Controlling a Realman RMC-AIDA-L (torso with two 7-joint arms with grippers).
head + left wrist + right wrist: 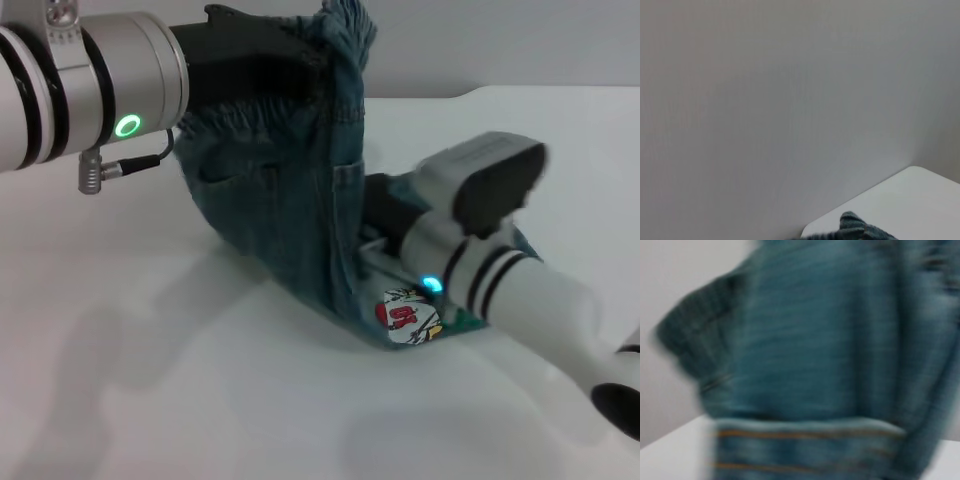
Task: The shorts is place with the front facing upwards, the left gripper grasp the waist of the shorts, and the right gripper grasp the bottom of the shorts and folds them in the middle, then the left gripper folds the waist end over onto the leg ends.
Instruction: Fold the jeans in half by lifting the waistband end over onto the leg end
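A plain pale wall is standing behind a white surface (pixel 150 400), and the surface is carrying the shorts (pixel 290 230) near its middle. The left tool (pixel 300 55) is reaching in high from the robot's left, closed on the waist (pixel 345 30) and holding that ruffled band well above the surface, so the denim is hanging down like a curtain. The right tool (pixel 385 225) is sitting low beside the hanging cloth, down at the bottom of the shorts (pixel 410 320), which is lying on the surface. Its fingertips are hidden behind its own body and the denim, so I cannot tell whether it is pinching the hems or merely resting there. In the right wrist view the denim is filling the picture, with a double-stitched hem band running across it.

The step in hand looks like the last fold, carrying the waist over onto the leg ends. To do it well, the left tool should be travelling toward the hems in a smooth arc, lowering only once the band is above them, so the fold line stays straight and the cloth does not bunch. The right tool should be keeping the hems pinned flat until the waist is laid, then clearing out without dragging them.

The cartoon print (pixel 408 318) is showing red and white on one leg; its number is not legible here.
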